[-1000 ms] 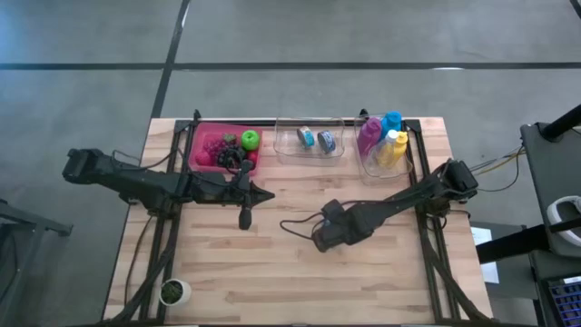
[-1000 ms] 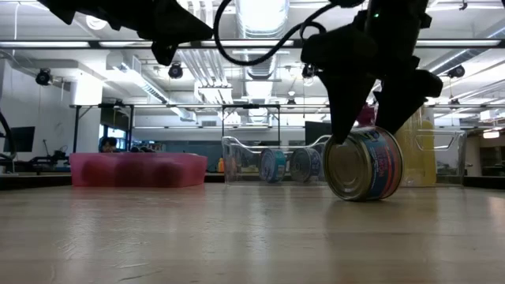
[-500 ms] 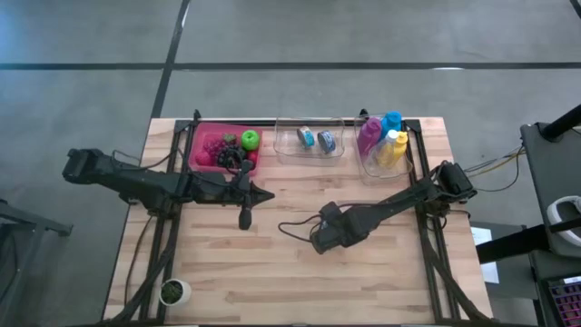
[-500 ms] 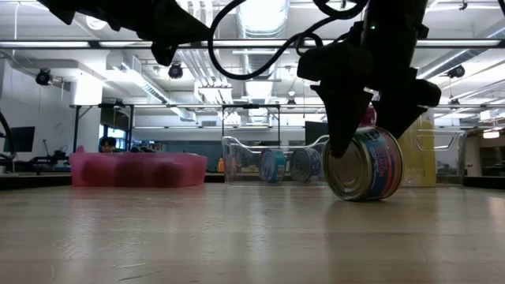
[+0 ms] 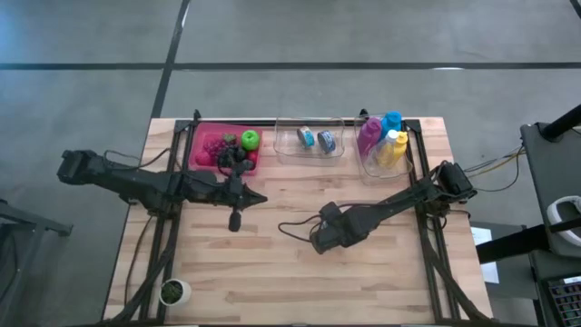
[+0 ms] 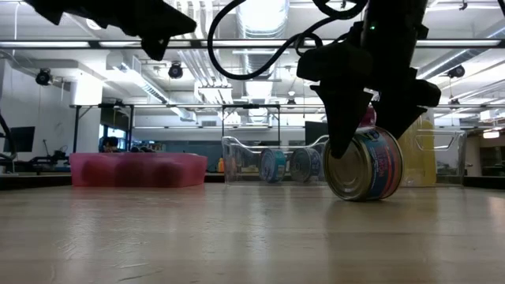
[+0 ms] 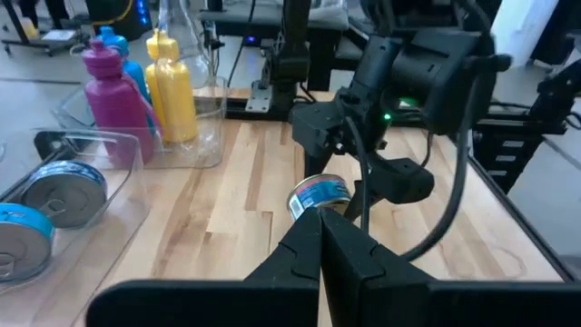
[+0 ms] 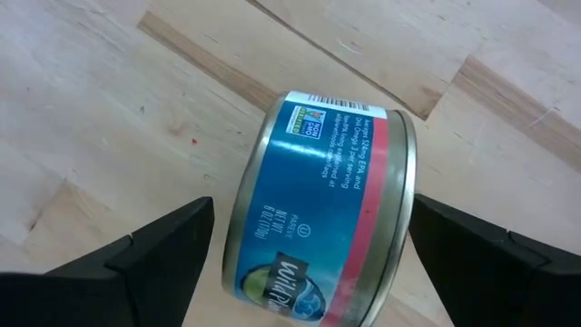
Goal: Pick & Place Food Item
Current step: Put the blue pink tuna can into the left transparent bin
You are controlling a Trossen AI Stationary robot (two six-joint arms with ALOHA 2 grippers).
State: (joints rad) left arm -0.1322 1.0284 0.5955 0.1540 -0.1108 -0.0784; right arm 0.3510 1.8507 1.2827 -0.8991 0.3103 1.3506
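Since a second ago the left gripper [image 5: 234, 221], fingers pressed together, has drawn back toward the bench's left edge. Mid-bench, the blue-and-red labelled tin can [image 8: 327, 213] lies on its side between the right gripper's [image 5: 319, 244] wide-spread fingers [image 8: 136, 250], apparently untouched.

even, bright overhead light, coming from ceiling tubes [image 6: 260, 16] that glare white in the low view. there the arms read as dark silhouettes against them. the wooden surface [image 6: 237, 237] blurs close to the lens. shadows are soft throughout.
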